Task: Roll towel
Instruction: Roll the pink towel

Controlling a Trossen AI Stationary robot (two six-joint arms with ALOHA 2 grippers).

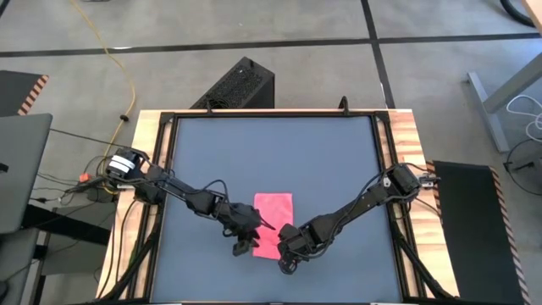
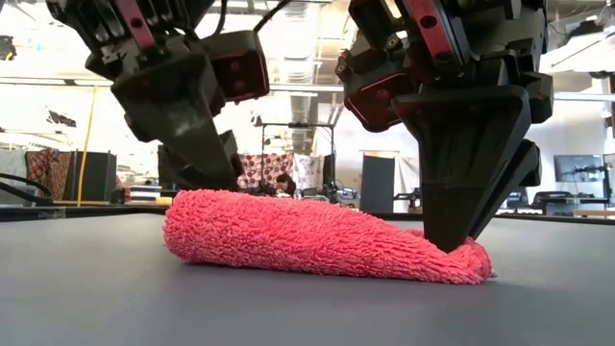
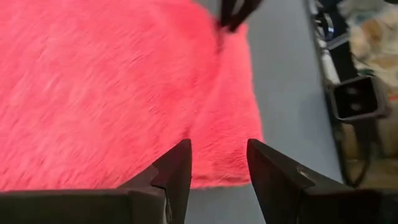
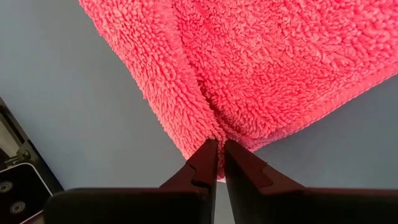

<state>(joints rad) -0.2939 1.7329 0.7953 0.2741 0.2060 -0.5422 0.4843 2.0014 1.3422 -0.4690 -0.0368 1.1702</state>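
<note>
The pink towel (image 1: 273,219) lies on the dark grey mat (image 1: 254,152), near its front edge. In the low view the towel (image 2: 307,235) forms a thick hump on the left that thins toward the right. My right gripper (image 4: 216,152) is shut on the towel's near right corner. My left gripper (image 3: 219,163) stands open at the towel's left side, one towel edge showing between its fingers. In the low view the towel's hump hides the left gripper's fingertips. My right gripper pinches the towel's corner (image 4: 214,132) between its two fingertips, and the cloth puckers into a crease there. The fingers (image 2: 452,226) slant steeply down from above. The pinched end (image 2: 471,264) lies low on the mat. My left gripper: I cannot tell whether it touches the towel.
A black frame (image 1: 148,127) borders the mat. A black box (image 1: 237,85) stands beyond the far edge and a laptop (image 1: 21,169) lies off the table's left side. Bare mat stretches behind the towel toward the far edge.
</note>
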